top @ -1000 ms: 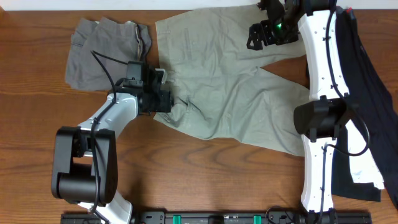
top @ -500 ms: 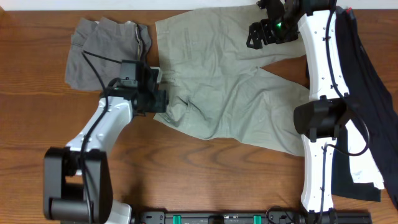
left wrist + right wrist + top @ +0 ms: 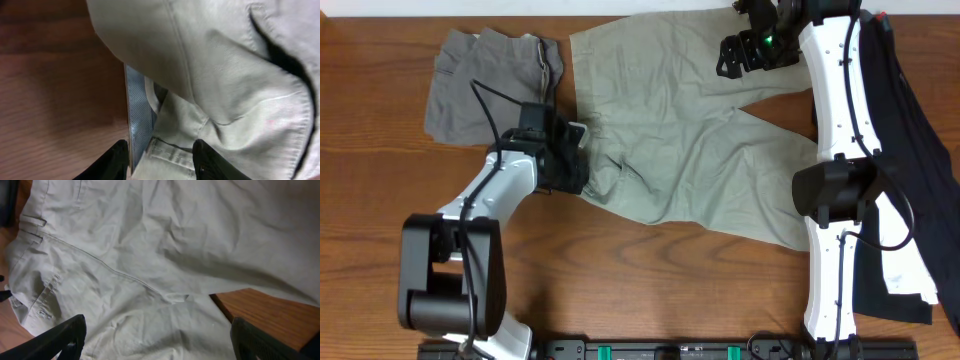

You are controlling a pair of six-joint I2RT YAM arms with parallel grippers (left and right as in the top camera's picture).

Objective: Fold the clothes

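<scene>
Light khaki shorts (image 3: 680, 140) lie spread flat across the middle of the table, waistband to the left. My left gripper (image 3: 578, 165) is open at the waistband's lower corner, its fingers (image 3: 159, 160) astride the waistband edge and pale lining (image 3: 150, 120). My right gripper (image 3: 738, 55) hangs open above the upper leg of the shorts (image 3: 150, 265), holding nothing. Darker grey shorts (image 3: 485, 80) lie crumpled at the back left. A long black garment (image 3: 910, 150) with a white patch (image 3: 905, 265) lies along the right side.
The right arm's white links (image 3: 840, 120) run along the right side over the table, next to the black garment. Bare wooden tabletop (image 3: 650, 280) shows in front of the shorts and at the left.
My left gripper has shifted slightly along the waistband corner, its arm swinging left then back. The shorts and right arm have not moved.
</scene>
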